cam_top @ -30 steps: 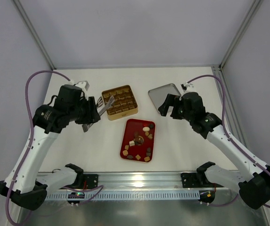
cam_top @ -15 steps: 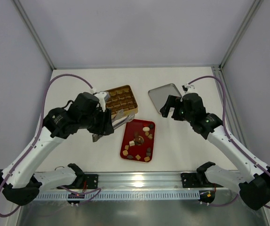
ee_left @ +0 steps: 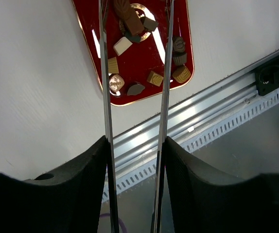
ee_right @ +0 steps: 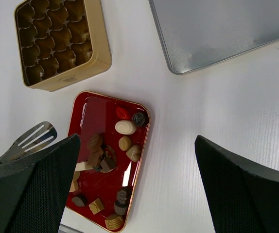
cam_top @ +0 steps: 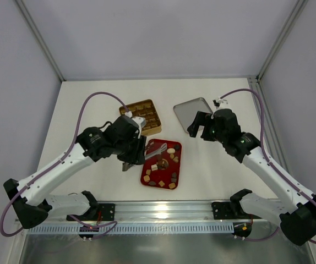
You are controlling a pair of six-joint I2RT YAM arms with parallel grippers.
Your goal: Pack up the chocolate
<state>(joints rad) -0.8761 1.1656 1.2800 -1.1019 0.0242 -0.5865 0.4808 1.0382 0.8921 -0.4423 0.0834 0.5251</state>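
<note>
On the red tray [ee_left: 144, 63], near the middle of the table, lies the chocolate [cam_top: 163, 165]: loose dark, tan and cream pieces scattered over its surface. The left gripper [cam_top: 135, 155] is clamped on a pair of metal tongs [cam_top: 155, 148], its fingers pressing the two blades from outside. The blades reach over the tray's far left corner. In the left wrist view several pieces sit between the blades and others just outside them. Contact between tongs and any piece cannot be told. The right gripper [cam_top: 197, 125] stands wide apart, grasping nothing, near the silver lid [cam_top: 188, 110]. The gold box [cam_top: 147, 113] sits beyond the tray.
</note>
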